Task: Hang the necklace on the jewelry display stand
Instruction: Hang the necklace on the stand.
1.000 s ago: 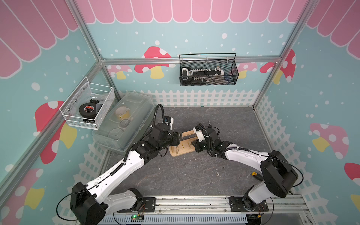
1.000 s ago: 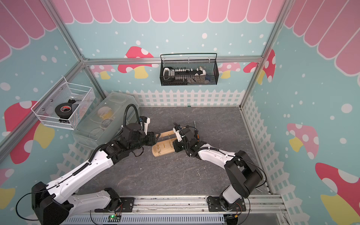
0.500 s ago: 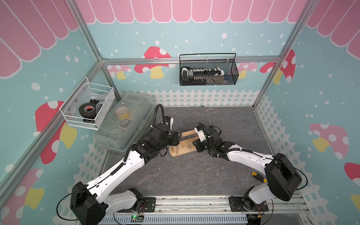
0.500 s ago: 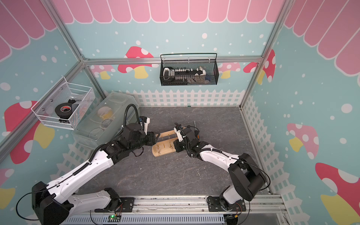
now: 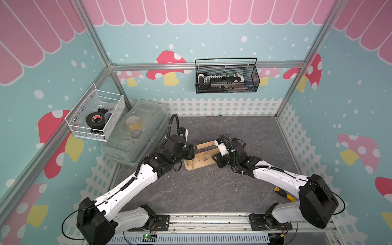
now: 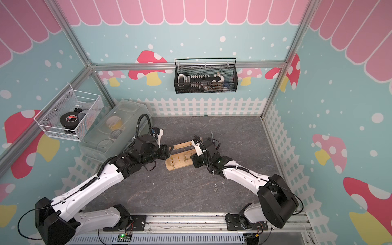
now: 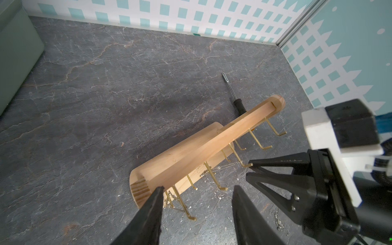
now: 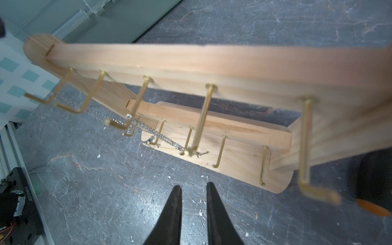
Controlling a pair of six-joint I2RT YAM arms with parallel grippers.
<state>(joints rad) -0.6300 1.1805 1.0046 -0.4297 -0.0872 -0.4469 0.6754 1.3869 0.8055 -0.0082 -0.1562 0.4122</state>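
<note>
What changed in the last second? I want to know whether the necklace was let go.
The right arm swung its elbow out toward the near right corner; the right claw stayed by the jewelry display stand. It now stands slightly apart and empty, with the necklace draped over a gold peg; the release itself is too small to see earlier. The left arm, left claw and stand stayed put.

Light-wood jewelry display stand [image 6: 180, 164] between left arm [image 6: 95, 180] and right arm [image 6: 241, 176], on grey tabletop [image 6: 180, 191]
</note>
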